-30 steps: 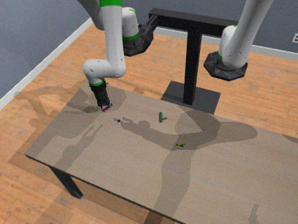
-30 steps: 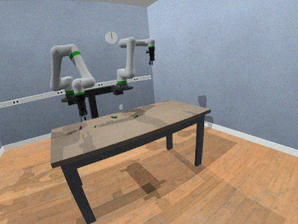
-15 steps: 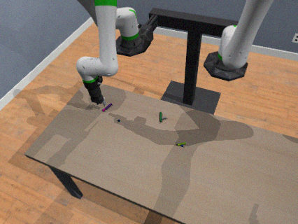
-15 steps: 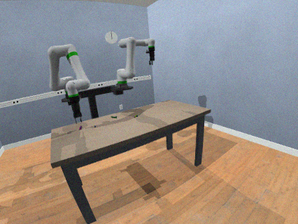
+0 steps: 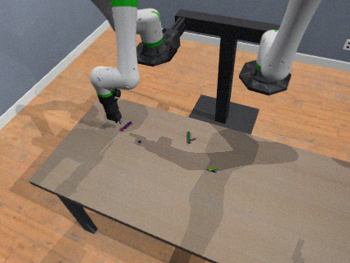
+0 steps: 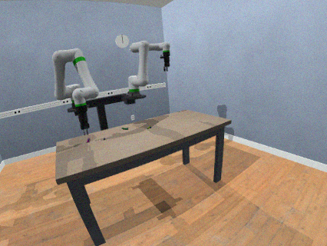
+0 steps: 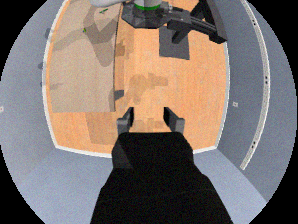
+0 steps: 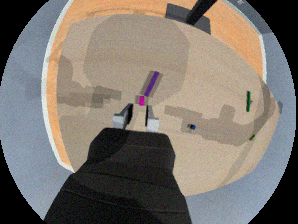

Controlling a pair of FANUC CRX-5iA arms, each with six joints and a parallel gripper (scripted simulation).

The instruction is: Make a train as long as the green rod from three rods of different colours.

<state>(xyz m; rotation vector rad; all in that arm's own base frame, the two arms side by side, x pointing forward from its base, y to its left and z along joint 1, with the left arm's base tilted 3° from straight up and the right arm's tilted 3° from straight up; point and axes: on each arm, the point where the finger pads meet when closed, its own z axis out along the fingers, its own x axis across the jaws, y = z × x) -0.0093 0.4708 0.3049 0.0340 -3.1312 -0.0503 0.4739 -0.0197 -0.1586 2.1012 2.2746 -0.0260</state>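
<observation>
The right gripper (image 5: 120,122) (image 6: 86,133) (image 8: 139,110) hangs above the counter (image 5: 267,214) (image 6: 115,154) (image 7: 75,95) (image 8: 80,145), near the corner where 1 short edge meets the long edge by the stand (image 5: 224,78) (image 6: 101,115). Its 2 fingers are partway apart, with nothing between them. The left gripper (image 6: 166,69) (image 7: 148,113) is high up, its 2 fingers wide apart, holding nothing.

The purple rod (image 5: 127,125) (image 6: 88,140) (image 8: 151,84) lies near that same corner. At 1 end of it, touching or almost touching, is the magenta rod (image 5: 122,129) (image 8: 142,101), set at a slight angle to it. The blue rod (image 5: 140,141) (image 6: 104,138) (image 8: 193,127) lies apart from these 2, farther from both edges.

The green rod (image 5: 188,137) (image 6: 125,128) (image 7: 103,10) (image 8: 248,101) is farther along the stand-side edge, a small grey piece (image 5: 192,139) at its side. The lime rod (image 5: 213,169) (image 6: 149,127) (image 7: 84,30) (image 8: 252,137) lies farther in from that edge, with something small and dark against it, too small to name.

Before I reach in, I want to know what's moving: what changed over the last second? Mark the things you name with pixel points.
The right gripper (image 5: 120,122) (image 6: 86,132) (image 8: 139,110) moved toward the top picture's left, off the purple rod (image 5: 128,125) (image 6: 88,140) (image 8: 151,84) and magenta rod (image 5: 122,129) (image 8: 142,101). Any release is unclear. The left gripper (image 6: 166,70) (image 7: 148,113) stayed put.
</observation>
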